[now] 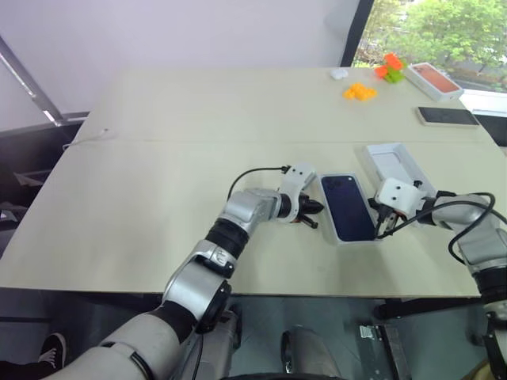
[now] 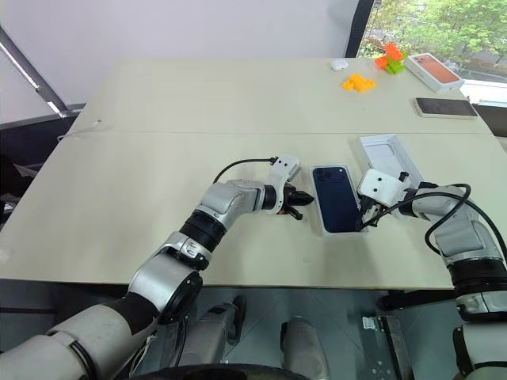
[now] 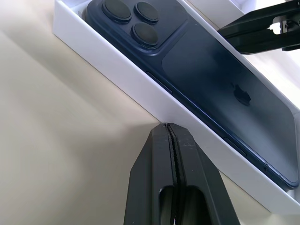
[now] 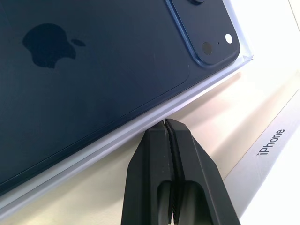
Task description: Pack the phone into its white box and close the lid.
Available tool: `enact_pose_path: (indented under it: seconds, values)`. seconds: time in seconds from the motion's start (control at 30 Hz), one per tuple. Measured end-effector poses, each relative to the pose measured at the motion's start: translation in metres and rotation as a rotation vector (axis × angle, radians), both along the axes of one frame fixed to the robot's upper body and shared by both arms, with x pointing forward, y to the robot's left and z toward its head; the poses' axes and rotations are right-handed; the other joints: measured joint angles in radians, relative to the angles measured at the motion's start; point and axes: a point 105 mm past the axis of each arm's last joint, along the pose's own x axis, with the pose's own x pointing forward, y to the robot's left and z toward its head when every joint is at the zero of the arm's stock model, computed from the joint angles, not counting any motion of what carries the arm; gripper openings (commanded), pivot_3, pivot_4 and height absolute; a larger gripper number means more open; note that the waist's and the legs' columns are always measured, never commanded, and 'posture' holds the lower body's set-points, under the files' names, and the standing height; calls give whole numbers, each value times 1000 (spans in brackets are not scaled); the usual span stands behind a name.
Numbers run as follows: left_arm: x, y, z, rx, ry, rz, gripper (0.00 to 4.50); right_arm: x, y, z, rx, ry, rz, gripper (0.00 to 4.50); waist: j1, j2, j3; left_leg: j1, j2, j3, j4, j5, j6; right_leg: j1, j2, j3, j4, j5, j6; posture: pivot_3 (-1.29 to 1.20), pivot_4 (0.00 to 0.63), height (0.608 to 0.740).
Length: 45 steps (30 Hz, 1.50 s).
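The dark navy phone [image 1: 347,207] lies back up inside the white box [image 3: 110,58], its camera cluster at the far end. My left gripper [image 1: 314,208] is shut, and its tip [image 3: 167,126] rests against the box's left side wall. My right gripper [image 1: 382,228] is also shut, with its tip [image 4: 165,123] against the box's right rim near the middle. The lid [image 1: 394,165] lies on the table just right of the box, and its side wall printed "iPhone" [image 4: 271,143] shows in the right wrist view.
At the table's far right are an orange-topped box [image 1: 434,79], a black phone [image 1: 447,116], orange blocks [image 1: 360,92], an orange and green toy [image 1: 390,67] and a small white object [image 1: 339,74]. The table's front edge [image 1: 261,291] runs well below both grippers.
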Motion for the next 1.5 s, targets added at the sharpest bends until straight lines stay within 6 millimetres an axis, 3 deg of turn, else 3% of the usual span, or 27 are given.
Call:
enact_pose_path:
  seconds: [0.23, 0.43, 0.53, 0.67, 0.77, 0.8, 0.93, 1.07, 1.3, 1.43, 1.5]
  values:
    - [3, 5, 8, -14, -31, 4, 61, 3, 1, 8, -15, -13, 14, 55, -4, 1, 1, 0, 0, 0, 0, 0, 0, -1, 0, 0, 0, 0, 0, 0, 150, 740]
    - [15, 35, 40, -75, -120, 71, 61, 17, -1, 56, -39, -113, 21, 55, -24, 2, 1, 0, 1, 0, 0, 0, 0, 0, 1, 0, 1, 0, 0, 0, 150, 740]
    - [17, 52, 60, -137, -142, 92, 797, 22, 6, 70, 90, -110, -2, 792, -26, 2, 1, 0, 1, 0, 0, 0, 0, 0, 1, 0, 1, 0, 0, 0, 150, 740]
    - [15, 74, 89, -197, -213, 91, 2633, 29, 19, 65, 193, -98, -29, 2679, -21, 2, 1, 0, 1, -1, 0, 0, 0, 0, 1, 1, 1, 0, 0, 0, 150, 740]
    - [7, 103, 95, -191, -282, 59, 4247, 44, 23, 65, 281, -125, -140, 4279, -27, 3, 1, 0, 1, 1, -1, 2, -2, -2, 1, 2, 2, 0, 0, 0, 150, 740]
    - [4, 111, 96, -193, -288, 47, 4431, 47, 19, 65, 279, -132, -175, 4433, -25, 3, 1, 0, 1, 1, -1, 2, -3, -2, 1, 2, 3, 0, 0, 0, 150, 740]
    - [-9, 143, 98, -186, -303, 3, 4431, 57, -3, 64, 231, -161, -336, 4433, -16, 3, 1, 0, 1, -1, -3, 2, -2, -3, 1, 2, 3, 0, -1, 0, 150, 740]
    - [-27, 165, 95, -162, -299, -73, 4431, 56, -8, 50, 218, -91, -411, 4433, -22, 3, 1, 0, 1, 0, -5, 2, -2, -4, 1, 3, 2, 0, -1, 0, 150, 740]
    - [-45, 190, 101, -156, -382, -122, 4431, 50, -21, 33, 217, 15, -547, 4433, -24, 4, 1, -1, 1, 0, -6, 2, -3, -7, 1, 3, 3, 0, -1, 0, 150, 740]
    - [-57, 201, 102, -146, -471, -146, 4431, 50, -14, 24, 282, 92, -600, 4433, -27, 4, 1, 0, 2, 1, -6, 2, -3, -7, 1, 4, 3, 0, -2, 0, 150, 740]
    - [-62, 204, 97, -136, -484, -166, 4500, 51, -14, 24, 299, 106, -622, 3917, -26, 4, 1, 0, 2, 1, -6, 2, -3, -10, 1, 4, 3, 0, -2, 0, 150, 740]
